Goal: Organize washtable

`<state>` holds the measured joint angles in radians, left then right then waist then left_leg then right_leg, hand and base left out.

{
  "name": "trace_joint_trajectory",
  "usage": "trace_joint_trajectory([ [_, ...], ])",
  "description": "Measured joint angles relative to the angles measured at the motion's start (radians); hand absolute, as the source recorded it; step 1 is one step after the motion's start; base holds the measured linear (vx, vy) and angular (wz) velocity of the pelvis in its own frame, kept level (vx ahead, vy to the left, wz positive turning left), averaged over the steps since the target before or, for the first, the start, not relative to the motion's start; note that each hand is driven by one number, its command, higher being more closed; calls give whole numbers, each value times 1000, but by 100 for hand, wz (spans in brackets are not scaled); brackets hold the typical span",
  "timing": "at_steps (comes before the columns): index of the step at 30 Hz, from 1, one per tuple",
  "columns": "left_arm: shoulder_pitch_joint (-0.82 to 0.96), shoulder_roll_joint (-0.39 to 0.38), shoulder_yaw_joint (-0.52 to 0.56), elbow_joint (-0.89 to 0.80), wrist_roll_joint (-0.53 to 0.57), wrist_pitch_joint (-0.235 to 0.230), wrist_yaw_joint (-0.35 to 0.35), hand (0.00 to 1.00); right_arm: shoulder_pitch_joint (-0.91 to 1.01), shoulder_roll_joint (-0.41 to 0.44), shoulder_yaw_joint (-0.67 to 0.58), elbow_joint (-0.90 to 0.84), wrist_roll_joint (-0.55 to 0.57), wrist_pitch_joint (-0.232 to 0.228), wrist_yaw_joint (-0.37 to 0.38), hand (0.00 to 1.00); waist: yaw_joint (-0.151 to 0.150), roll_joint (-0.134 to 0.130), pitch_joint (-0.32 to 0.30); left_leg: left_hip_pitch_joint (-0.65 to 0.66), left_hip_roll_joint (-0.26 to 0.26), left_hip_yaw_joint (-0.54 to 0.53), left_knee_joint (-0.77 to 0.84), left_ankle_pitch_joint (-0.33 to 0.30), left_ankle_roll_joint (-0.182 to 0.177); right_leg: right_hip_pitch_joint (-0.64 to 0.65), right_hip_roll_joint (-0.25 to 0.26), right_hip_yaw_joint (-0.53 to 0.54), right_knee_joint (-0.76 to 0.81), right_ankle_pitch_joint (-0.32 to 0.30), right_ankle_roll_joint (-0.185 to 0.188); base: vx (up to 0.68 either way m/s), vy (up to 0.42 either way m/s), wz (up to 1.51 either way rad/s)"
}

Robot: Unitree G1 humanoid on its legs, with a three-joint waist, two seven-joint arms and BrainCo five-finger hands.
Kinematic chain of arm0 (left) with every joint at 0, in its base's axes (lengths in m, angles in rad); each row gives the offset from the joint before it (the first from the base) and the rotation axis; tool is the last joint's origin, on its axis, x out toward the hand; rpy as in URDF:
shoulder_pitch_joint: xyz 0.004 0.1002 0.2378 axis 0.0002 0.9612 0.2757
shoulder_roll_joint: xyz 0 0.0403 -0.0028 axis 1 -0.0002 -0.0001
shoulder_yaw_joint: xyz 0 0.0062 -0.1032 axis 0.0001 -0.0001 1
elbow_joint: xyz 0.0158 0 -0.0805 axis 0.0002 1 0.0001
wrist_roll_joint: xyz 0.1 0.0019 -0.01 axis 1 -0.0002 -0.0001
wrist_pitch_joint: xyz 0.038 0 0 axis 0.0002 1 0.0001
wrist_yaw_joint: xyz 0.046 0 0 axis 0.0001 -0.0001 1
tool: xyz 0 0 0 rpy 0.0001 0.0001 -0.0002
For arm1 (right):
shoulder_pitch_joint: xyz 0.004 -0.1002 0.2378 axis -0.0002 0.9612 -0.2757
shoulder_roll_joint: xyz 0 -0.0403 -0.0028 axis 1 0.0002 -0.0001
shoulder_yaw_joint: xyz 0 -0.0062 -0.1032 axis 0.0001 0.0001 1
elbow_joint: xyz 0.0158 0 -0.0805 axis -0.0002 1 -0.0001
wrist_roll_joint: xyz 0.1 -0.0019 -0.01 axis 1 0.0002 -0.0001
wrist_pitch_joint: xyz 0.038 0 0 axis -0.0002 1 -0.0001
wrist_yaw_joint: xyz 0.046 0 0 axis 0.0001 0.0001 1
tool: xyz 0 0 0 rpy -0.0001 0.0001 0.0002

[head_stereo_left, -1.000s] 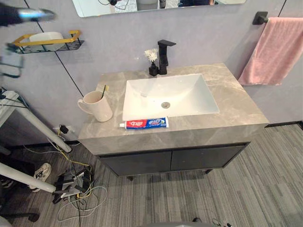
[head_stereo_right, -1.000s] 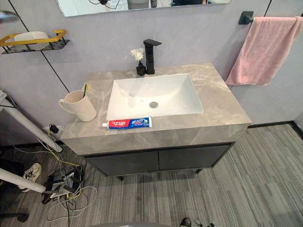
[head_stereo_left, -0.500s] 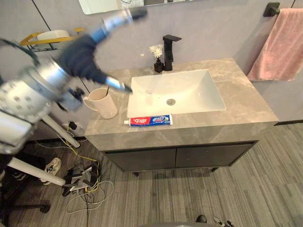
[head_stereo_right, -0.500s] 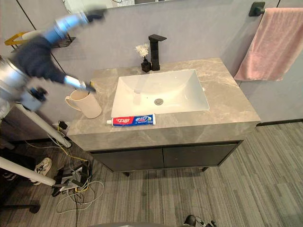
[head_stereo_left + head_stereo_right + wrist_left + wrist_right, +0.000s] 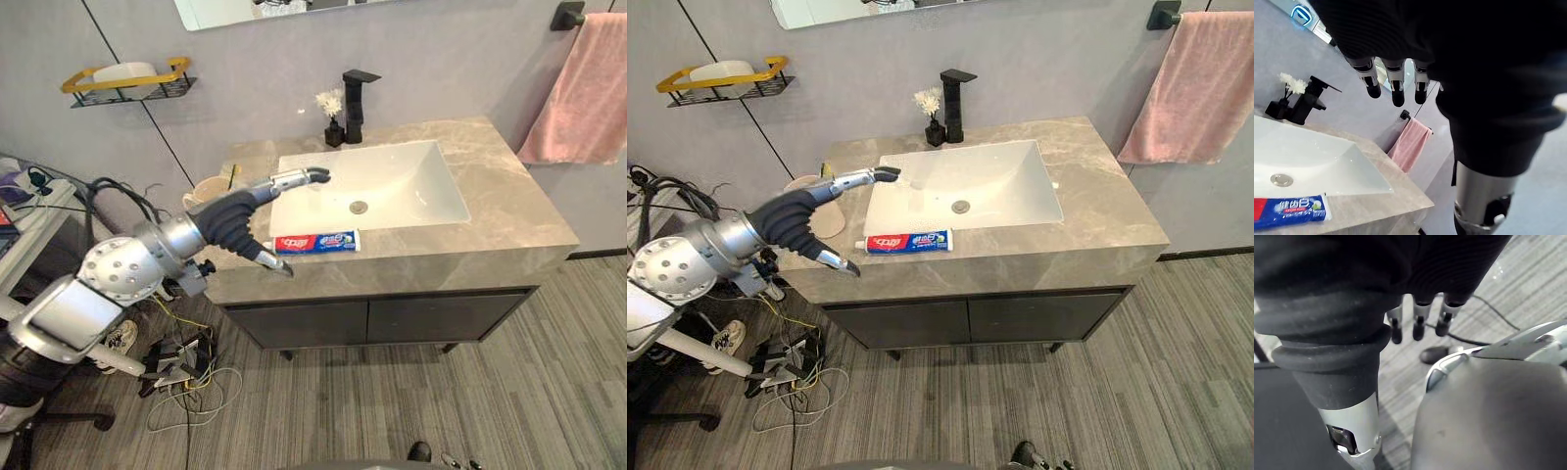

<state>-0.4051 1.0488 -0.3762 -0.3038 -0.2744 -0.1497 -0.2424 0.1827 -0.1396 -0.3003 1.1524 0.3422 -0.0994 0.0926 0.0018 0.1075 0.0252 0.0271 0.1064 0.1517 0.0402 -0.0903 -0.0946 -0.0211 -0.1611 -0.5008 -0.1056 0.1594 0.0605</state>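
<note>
Left eye view, operator asks: where is the toothpaste tube (image 5: pixel 315 241)?

Technician answers: It lies flat on the tabletop (image 5: pixel 509 220), on the front strip just beside the near rim of the white basin (image 5: pixel 402 191). It runs parallel to the front edge, with the cap end toward the robot's left.

Operator asks: State of the left hand (image 5: pixel 235 217)?

Technician answers: Released. Its fingers (image 5: pixel 294 179) are straight and reach over the left rim of the basin, and its thumb (image 5: pixel 274 262) points down toward the front edge near the cap end of the tube. It grasps nothing. Contact with the tube cannot be confirmed.

Operator asks: Other items on the tabletop?

Technician answers: A beige cup (image 5: pixel 830 221) stands at the left end, partly hidden behind the left hand, with a toothbrush (image 5: pixel 231 176) upright in it. A black faucet (image 5: pixel 357 90) and a small vase (image 5: pixel 333 127) of white flowers stand behind the basin. A pink towel (image 5: pixel 583 98) hangs on the wall at the right, and a yellow-railed shelf (image 5: pixel 127 80) is on the wall at the left.

Operator asks: Right hand (image 5: pixel 1419 316)?

Technician answers: Right wrist view shows it above the floor (image 5: pixel 1528 289), fingers relaxed, holding nothing.
</note>
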Motion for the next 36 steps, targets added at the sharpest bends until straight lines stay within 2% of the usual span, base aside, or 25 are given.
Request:
trace_joint_trajectory([
  [4,-59,-83,-51,68,67,28,-16,0,-5,2,0,-1,-2,2,0,0,-17,2,14,0,0,2,2,0,0,-2,0,4,1,3,0,1,5,-1],
  [6,-114,-152,-68,116,123,38,-17,0,-8,4,0,-2,-13,13,0,0,-22,4,25,0,-1,3,5,0,0,-3,0,6,3,3,0,0,0,0],
  [9,-168,-193,-92,159,173,56,-17,0,-22,4,0,-8,-22,17,0,0,-41,5,40,0,-1,11,9,0,0,-4,0,10,4,6,0,12,11,-3],
  [19,-251,-338,-95,322,319,84,-15,0,-26,5,1,-40,-45,21,0,0,-47,5,63,3,-1,37,10,-1,0,-17,1,36,4,13,-3,3,13,-8],
  [29,-255,-367,-95,395,406,103,-15,0,-21,13,0,-78,-61,32,-2,0,-58,3,80,5,-1,41,11,-1,0,-18,0,41,4,16,-5,-2,1,0],
  [35,-301,-367,-95,397,451,103,-14,0,-20,13,-1,-79,-70,32,-1,0,-51,1,86,5,-1,40,11,-1,0,-18,0,39,4,17,-4,0,0,0],
  [36,-304,-367,-95,397,485,103,-10,0,-20,13,-1,-79,-70,32,-1,0,-51,1,86,5,-1,40,11,-1,0,-18,0,39,4,17,-4,0,0,0],
])
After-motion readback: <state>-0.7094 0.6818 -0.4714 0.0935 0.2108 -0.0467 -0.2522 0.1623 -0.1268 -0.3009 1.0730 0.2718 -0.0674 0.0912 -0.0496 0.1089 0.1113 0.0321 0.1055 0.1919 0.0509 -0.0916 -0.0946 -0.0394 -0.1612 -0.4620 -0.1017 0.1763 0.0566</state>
